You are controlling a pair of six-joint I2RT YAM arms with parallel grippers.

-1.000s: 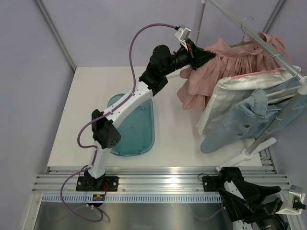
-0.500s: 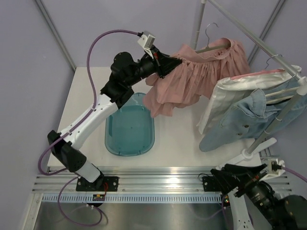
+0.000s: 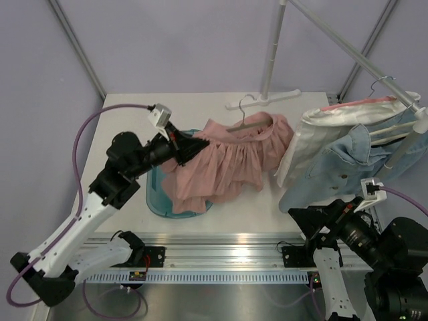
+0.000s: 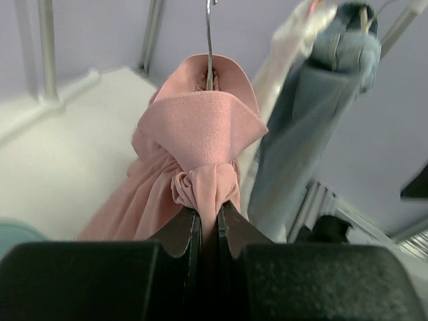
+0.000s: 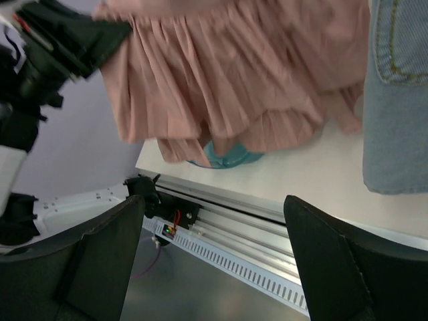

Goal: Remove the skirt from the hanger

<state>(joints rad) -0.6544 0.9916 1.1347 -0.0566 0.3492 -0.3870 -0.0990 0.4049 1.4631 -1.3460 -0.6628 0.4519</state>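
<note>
The pink pleated skirt [image 3: 231,164] hangs low over the table, its lower hem in the air above the teal tray [image 3: 155,194]. Its waistband still sits on the wire hanger [image 3: 249,120], whose hook [image 4: 209,40] is free of the rail. My left gripper [image 3: 190,148] is shut on a bunched fold of the skirt [image 4: 200,127] at its left edge, and the left wrist view shows pink cloth pinched between the jaws [image 4: 207,217]. My right gripper [image 3: 304,219] stands open near the table's front right edge and holds nothing. Its wrist view looks past the fingers [image 5: 214,200] at the skirt [image 5: 234,73].
A clothes rack stands at the right, its sloping rail [image 3: 348,50] carrying a white garment [image 3: 314,130] and a denim garment [image 3: 348,167]. The rack's white foot [image 3: 267,99] lies behind the skirt. The aluminium frame [image 3: 221,251] runs along the table's near edge.
My left arm has swung left and down, carrying the skirt and its hanger off the rail to above the tray. My right arm has moved from the corner toward the table.
</note>
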